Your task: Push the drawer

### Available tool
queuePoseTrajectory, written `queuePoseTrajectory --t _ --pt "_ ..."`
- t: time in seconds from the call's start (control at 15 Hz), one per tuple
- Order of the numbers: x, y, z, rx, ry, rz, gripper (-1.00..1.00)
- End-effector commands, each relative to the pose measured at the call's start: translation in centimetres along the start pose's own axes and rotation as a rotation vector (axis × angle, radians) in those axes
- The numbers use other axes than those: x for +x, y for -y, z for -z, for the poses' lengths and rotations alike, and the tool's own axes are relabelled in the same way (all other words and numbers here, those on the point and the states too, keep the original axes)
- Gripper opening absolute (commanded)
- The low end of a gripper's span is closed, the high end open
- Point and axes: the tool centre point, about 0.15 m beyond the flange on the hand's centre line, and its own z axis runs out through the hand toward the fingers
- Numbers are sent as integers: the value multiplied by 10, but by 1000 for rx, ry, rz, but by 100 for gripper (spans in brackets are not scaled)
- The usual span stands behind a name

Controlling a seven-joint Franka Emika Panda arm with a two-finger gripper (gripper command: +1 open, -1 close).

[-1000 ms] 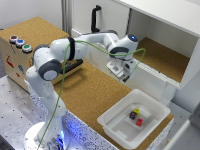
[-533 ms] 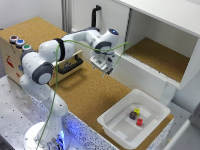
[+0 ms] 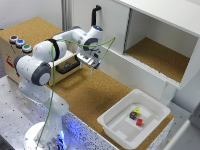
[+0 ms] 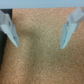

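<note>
The small light-wood drawer [image 3: 69, 68] with a black bar handle [image 3: 65, 68] stands out of the cork-topped wooden box [image 3: 11, 55] at the exterior view's left. My gripper [image 3: 86, 66] hangs just to the right of the drawer front, well above the cork table, partly hiding the drawer's right end. In the wrist view the gripper [image 4: 40, 46] is open and empty, its two fingers [image 4: 67, 34] spread wide over bare cork. A dark edge [image 4: 2, 50] shows at the side of that view; I cannot tell what it is.
Three coloured buttons [image 3: 19, 43] sit on the box top. A white cabinet [image 3: 150, 40] with a black vertical handle [image 3: 95, 12] stands behind. A white tray [image 3: 116, 127] holding small coloured blocks [image 3: 136, 116] lies at the front right.
My gripper has moved steadily toward the exterior view's left, from over the middle of the cork table to just beside the drawer front. It stays open.
</note>
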Motion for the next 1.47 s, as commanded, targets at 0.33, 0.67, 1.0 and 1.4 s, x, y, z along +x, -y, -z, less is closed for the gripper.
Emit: queuePoseTrajectory --t 0.33,0.67,1.0,1.4 --pt "21 85 -35 -17 -130 -37 -100" --pt "41 125 -35 -49 -150 -14 -100" --pt "56 162 -38 -115 -209 -20 -100" --pt "72 217 -29 -78 -285 -27 -100"
